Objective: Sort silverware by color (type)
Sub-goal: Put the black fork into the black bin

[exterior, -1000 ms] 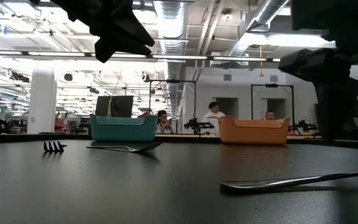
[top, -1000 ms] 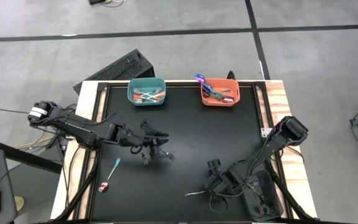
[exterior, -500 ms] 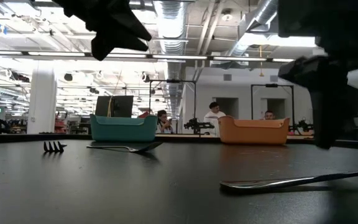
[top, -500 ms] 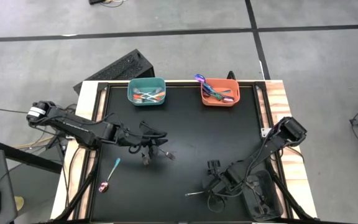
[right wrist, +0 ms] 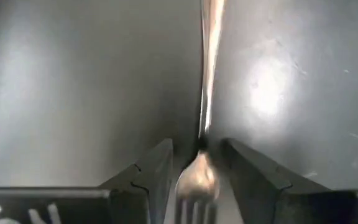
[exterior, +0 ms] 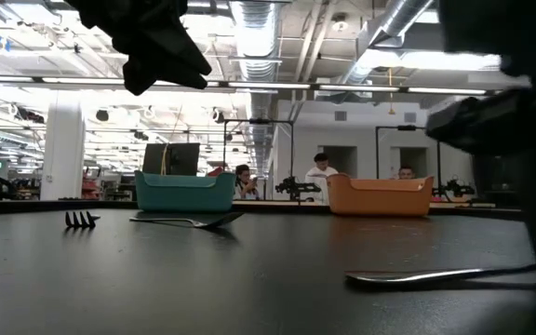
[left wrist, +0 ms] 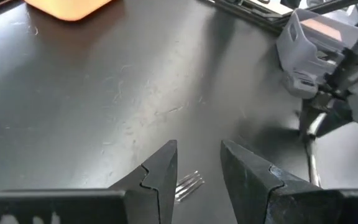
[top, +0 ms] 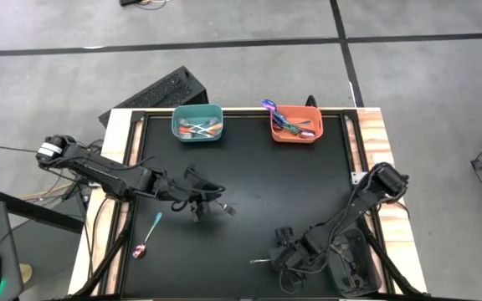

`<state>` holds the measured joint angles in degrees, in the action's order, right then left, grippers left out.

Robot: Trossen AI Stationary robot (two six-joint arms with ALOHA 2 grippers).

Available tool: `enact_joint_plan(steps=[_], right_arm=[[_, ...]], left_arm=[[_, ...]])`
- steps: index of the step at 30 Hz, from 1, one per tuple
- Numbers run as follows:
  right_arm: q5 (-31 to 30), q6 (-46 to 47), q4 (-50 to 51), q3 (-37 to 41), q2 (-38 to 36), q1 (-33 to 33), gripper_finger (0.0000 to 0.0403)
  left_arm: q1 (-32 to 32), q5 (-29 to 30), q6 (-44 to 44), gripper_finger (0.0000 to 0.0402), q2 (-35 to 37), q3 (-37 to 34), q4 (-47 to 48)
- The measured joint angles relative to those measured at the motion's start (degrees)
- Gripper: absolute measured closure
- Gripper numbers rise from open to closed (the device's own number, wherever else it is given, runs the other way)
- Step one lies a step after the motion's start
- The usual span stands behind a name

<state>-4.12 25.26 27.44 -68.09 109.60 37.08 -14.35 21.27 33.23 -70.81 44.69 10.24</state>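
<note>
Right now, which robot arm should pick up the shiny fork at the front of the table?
The right arm. Its end effector is down over that fork, one finger each side. The left end effector is far off.

high: overhead, straight down | low: tabletop level, facing bins | wrists: close over table (top: 308, 176)

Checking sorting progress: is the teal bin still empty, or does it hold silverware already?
Not empty. In the high view the teal bin holds several pieces of silverware, some with orange handles; the exact count cannot be told.
</note>
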Motion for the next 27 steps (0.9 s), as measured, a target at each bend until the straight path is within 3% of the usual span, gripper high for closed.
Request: enact_joint_plan(steps=[9, 16, 21, 27], right_arm=[[-1.43, 0.24, -0.75, -1.41, 2.97, -1.62, 0.0260], [-3.76, 5.55, 8.87, -4.31, 2.90, -3.43, 0.0386], [-6.96, 10.83, 11.01, -5.45, -0.27, -5.96, 0.0394], [-11.69, 18.34, 15.91, -5.90, -10.22, -8.19, 0.0398]], left_arm=[[0.00, -1.51, -0.13, 0.0292, 0.00, 0.00, 1.24], [0.02, -0.77, -0.04, 0.0292, 0.00, 0.00, 1.38], [0.25, 0.86, -0.34, 0.0292, 0.00, 0.00, 1.26], [1.44, 1.02, -0.46, 0.0292, 0.00, 0.00, 1.06]])
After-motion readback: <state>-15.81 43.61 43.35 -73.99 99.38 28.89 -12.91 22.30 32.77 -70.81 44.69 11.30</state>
